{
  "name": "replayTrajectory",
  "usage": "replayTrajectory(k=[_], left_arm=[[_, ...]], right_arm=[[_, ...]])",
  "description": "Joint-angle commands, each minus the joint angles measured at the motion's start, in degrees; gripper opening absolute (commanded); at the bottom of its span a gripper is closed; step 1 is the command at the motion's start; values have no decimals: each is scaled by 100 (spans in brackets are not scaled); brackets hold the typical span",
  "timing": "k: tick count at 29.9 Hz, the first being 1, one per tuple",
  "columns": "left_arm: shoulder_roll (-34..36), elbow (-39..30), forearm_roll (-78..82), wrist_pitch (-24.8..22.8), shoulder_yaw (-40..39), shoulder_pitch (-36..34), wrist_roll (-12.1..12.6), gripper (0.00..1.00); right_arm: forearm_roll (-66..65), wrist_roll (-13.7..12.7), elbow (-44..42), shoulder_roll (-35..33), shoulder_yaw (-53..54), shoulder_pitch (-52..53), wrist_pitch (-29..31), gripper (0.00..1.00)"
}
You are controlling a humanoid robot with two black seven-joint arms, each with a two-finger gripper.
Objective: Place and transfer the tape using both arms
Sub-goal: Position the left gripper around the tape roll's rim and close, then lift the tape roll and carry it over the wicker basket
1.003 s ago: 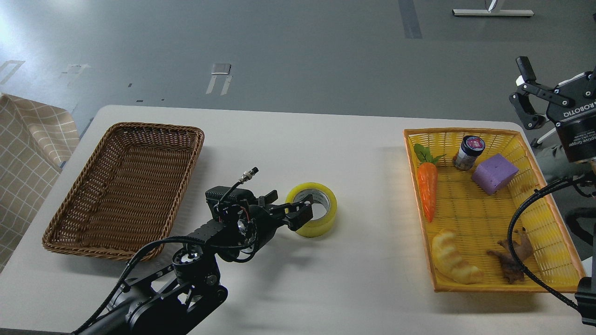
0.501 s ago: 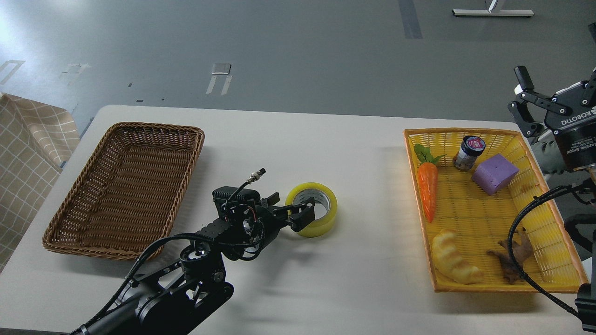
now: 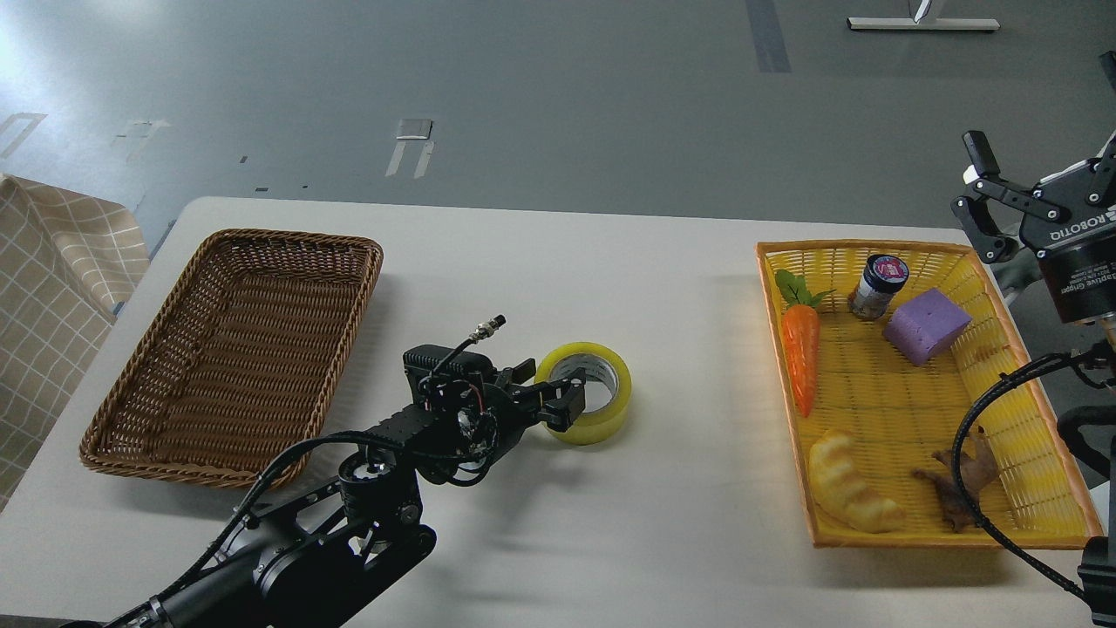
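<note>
The tape [image 3: 595,391], a yellow roll with a grey-white core, lies flat on the white table [image 3: 610,288] near the middle. My left gripper [image 3: 549,391] reaches in from the lower left. One finger sits inside the core and the other outside the roll's left wall, closing on that wall. The roll rests on the table. My right gripper [image 3: 978,187] is raised at the far right edge, beyond the yellow basket [image 3: 1029,384], open and empty.
An empty brown wicker basket [image 3: 113,410] stands at the left. The yellow basket at the right holds a toy carrot [image 3: 800,353], a small jar [image 3: 876,284], a purple block [image 3: 926,325], a toy bread [image 3: 846,484] and a brown figure [image 3: 959,488]. A checked cloth [image 3: 52,270] hangs at far left.
My left arm has pushed forward to the right and its fingers have drawn closer around the roll's left wall. The roll has not moved. My right gripper has shifted slightly left and down.
</note>
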Motion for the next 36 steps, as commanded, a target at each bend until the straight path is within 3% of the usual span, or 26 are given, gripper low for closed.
replayTrajectory(k=[1,6,7,8,10,36], left_arm=[[26,-4,0,-196,-6,-14,9,50],[70,-39,0,-389,3,-66,9,46],[105,-48,0,-415,3,-93,9,41],[166,-56,0,-494,3,-101,9,30],[210,-65,0,-600,-6,-110,9,21],[219,-417,0,-697,-41,-444,9,18]], right_arm=[[0,0,3,0,0,-33,0,100],[0,0,-6,-17,9,-69,0,100],[0,0,-6,-26,0,-69,0,100],[0,0,-6,-26,0,-69,0,100],[0,0,-6,-26,0,-86,0,100],[-8,0,-94,-26,0,-324,0,100]])
